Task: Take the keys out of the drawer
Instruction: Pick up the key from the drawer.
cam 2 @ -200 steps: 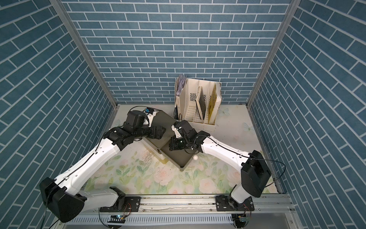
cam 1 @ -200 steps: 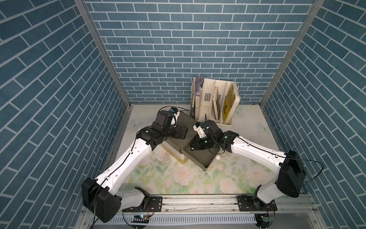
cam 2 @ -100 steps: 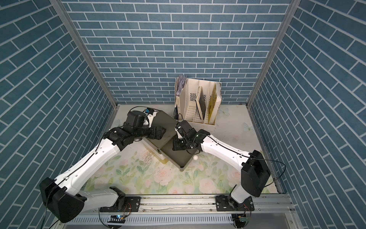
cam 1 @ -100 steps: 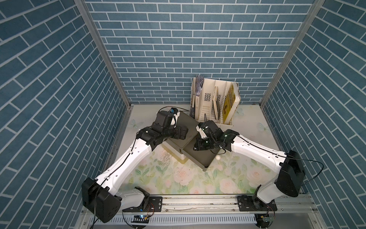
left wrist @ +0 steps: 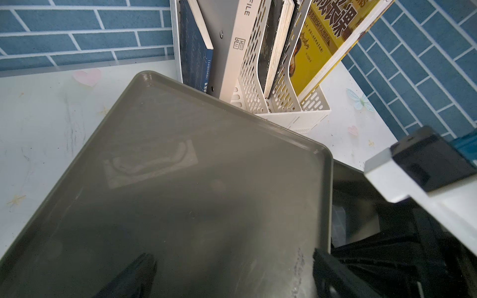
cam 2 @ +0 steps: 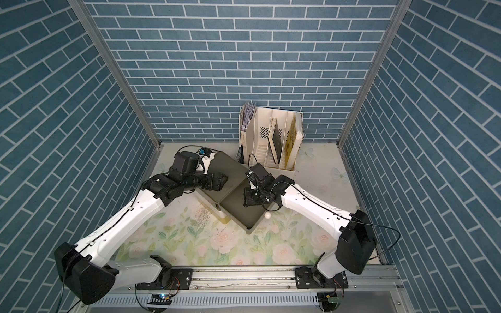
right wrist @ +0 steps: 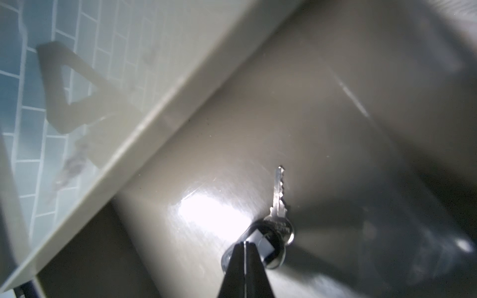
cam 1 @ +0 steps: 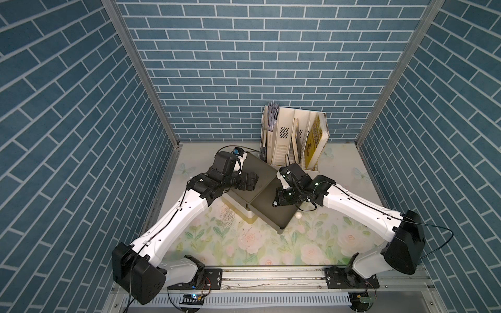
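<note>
Inside the open drawer [cam 1: 267, 216], both top views hide the keys behind the right gripper [cam 1: 279, 200]. Only the right wrist view shows us the keys [right wrist: 280, 206]: one silver blade and a blurred dark fob on the drawer floor. They lie at the fingertips, which stand nearly together, and we cannot tell whether they pinch anything. Over the cabinet top [left wrist: 180, 206], the left gripper [left wrist: 232, 278] shows two fingers wide apart, cut off by the frame.

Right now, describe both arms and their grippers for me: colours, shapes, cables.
The left arm and right arm are built alike: white shell links between chunky black joint housings, with thin black cables running along them. A blue connector sits at the left wrist. The left gripper and right gripper are black, with slim tapered jaws.
</note>
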Available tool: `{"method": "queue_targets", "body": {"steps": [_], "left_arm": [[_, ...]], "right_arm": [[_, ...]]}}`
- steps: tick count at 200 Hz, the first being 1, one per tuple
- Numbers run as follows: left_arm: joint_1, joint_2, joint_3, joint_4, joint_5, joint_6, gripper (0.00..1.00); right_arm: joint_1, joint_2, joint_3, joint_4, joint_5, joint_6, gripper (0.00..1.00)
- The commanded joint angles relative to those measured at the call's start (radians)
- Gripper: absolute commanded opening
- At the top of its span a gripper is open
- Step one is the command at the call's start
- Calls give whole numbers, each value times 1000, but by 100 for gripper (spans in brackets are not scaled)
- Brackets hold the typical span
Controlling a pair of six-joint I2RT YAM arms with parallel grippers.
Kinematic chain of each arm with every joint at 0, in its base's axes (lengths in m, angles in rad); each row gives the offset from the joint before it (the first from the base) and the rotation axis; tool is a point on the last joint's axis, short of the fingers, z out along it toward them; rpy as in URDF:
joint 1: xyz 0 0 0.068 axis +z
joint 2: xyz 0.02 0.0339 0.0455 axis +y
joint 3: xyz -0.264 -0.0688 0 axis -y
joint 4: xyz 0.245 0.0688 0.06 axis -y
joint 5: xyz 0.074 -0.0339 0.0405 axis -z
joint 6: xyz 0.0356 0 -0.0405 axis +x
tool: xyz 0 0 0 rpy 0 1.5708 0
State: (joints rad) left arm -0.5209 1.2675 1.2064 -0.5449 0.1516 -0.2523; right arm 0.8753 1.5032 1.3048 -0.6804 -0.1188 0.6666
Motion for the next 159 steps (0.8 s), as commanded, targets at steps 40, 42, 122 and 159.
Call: {"method": "queue_targets", "body": {"steps": [40,42,122,159], "left_arm": [[7,-6,-1,25,39,-1,100],[7,-7,-2,26,41,-1,100],[8,-21,-26,26,51,3,100],[8,-27,-32,26,45,2,100]], "right_arm": [[-7,-11,150,-166,104,-39,38],[-7,-10,149,-170,108,-39,39],[-8,35,118,-182,91,-62,47],[-7,70,127,-192,72,-86,45]]}}
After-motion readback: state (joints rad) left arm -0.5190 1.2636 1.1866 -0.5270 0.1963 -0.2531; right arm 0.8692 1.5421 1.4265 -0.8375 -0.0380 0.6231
